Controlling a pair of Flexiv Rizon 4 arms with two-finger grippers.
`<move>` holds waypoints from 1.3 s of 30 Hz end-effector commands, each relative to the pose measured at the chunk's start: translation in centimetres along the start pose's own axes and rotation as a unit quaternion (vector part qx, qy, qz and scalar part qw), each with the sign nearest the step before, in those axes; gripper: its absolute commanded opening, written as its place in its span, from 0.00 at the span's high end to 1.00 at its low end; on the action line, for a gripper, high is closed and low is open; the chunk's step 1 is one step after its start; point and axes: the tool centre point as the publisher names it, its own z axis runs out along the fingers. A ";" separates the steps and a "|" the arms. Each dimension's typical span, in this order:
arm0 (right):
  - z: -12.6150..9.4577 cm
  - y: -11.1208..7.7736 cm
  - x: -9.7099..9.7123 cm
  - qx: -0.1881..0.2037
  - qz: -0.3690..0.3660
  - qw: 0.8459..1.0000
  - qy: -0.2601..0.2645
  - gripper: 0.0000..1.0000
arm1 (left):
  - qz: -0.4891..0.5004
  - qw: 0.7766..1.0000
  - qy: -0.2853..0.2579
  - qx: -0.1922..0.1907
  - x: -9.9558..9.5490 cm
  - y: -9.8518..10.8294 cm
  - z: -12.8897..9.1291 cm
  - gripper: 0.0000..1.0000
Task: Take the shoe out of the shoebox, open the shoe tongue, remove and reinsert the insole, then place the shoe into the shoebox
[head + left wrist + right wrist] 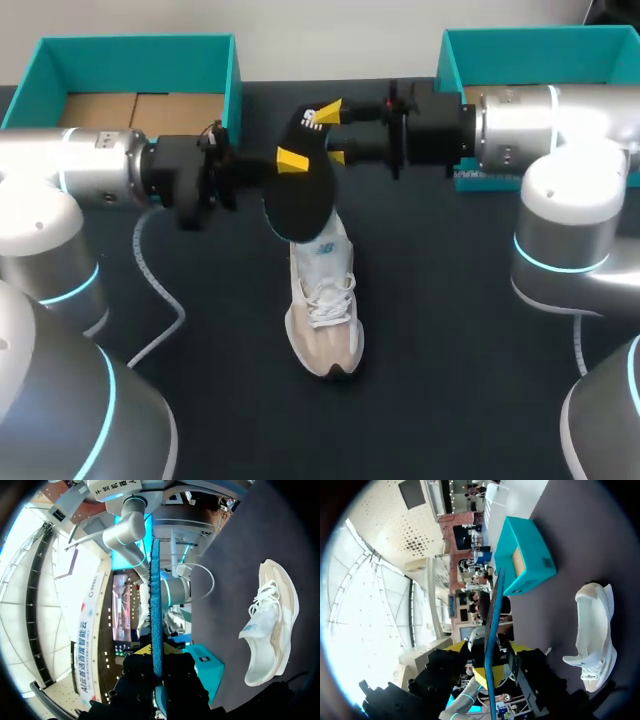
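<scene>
Your shoe (325,305) lies on the tabletop (450,350), laces up, toe toward you. Above its heel the black insole (300,195) is held aloft. The left claw (291,160) is closed on it, and the right claw (331,135) is clamped on its upper end. Beyond, a teal box (130,42) stands far left and a second teal box (520,35) far right.

Left tool (290,160) and right tool (331,135) meet midair, both pinching the insole (300,200).

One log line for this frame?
step: insole out | left end effector: shut on insole | right end effector: shut on insole | insole: in air | shoe: on table
</scene>
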 end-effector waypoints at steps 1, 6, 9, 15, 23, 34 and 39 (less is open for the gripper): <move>-2.5 -0.8 -0.1 0.017 -0.028 0.999 0.001 0.00 | 0.001 1.000 0.005 0.001 -0.3 -0.6 -2.2 1.00; -4.4 -2.0 0.1 0.033 -0.062 0.997 -0.005 0.00 | -0.004 1.000 0.000 0.001 -1.0 -0.9 -3.7 1.00; -5.8 -2.6 0.2 0.035 -0.075 0.996 -0.013 0.00 | -0.001 1.000 0.000 0.001 -1.3 -1.1 -4.6 1.00; -8.5 -3.5 0.3 0.037 -0.082 0.996 -0.017 0.00 | 0.004 1.000 0.011 -0.007 -1.3 -0.9 -6.3 1.00; -9.7 -3.6 0.3 0.032 -0.080 0.996 -0.018 0.00 | 0.009 1.000 0.013 -0.007 -1.7 -0.9 -6.8 1.00; -9.7 -3.6 0.3 0.032 -0.080 0.996 -0.018 0.00 | -0.111 0.993 0.041 -0.028 -2.0 -1.0 -6.9 1.00; -9.7 -3.6 0.3 0.032 -0.080 0.996 -0.018 0.00 | -0.347 0.934 0.068 -0.042 -3.0 -1.7 -7.0 1.00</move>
